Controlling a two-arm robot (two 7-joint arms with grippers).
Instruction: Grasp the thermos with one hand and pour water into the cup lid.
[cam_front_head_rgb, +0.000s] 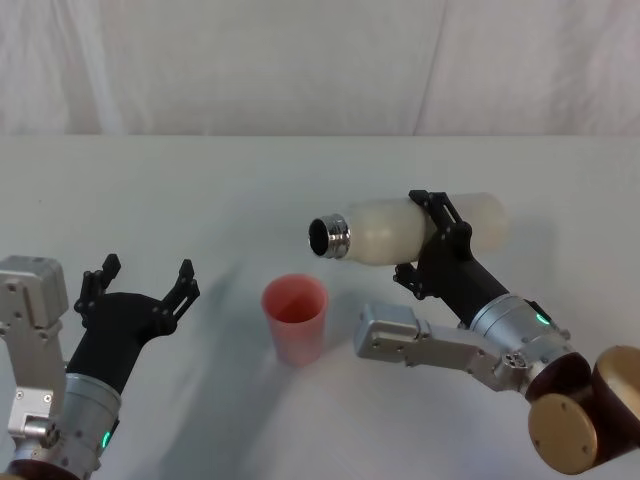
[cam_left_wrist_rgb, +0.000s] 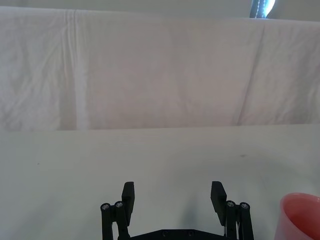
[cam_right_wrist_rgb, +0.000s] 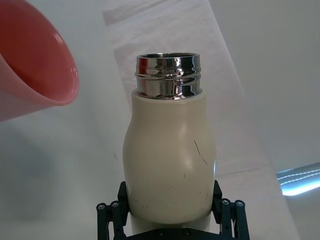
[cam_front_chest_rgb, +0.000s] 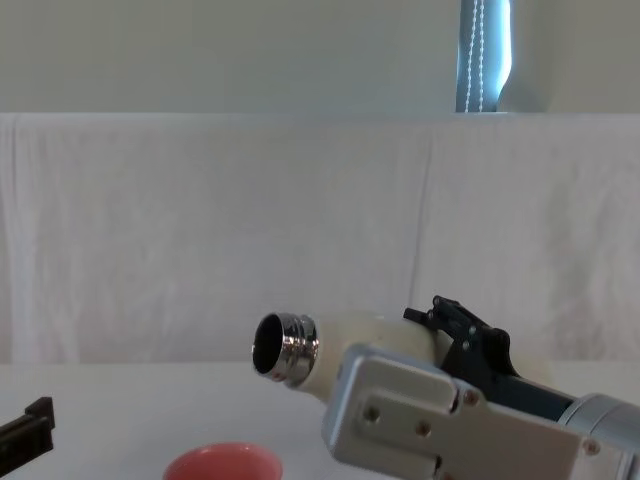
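The right end effector (cam_front_head_rgb: 437, 232) is clamped around the thermos (cam_front_head_rgb: 400, 230), holding it tipped sideways with its silver neck just above and right of the cup lid (cam_front_head_rgb: 295, 318) on the tabletop (cam_front_head_rgb: 200, 180), while the left end effector (cam_front_head_rgb: 140, 285) rests spread apart at near left.

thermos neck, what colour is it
Shiny silver metal, against the cream-white thermos body; its neck shows best in the right wrist view.

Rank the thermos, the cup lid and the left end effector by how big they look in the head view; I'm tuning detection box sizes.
1. Thermos, held tipped on its side in the right end effector.
2 and 3. Left end effector looks clearly bigger than cup lid; the end effector sits nearer the camera.
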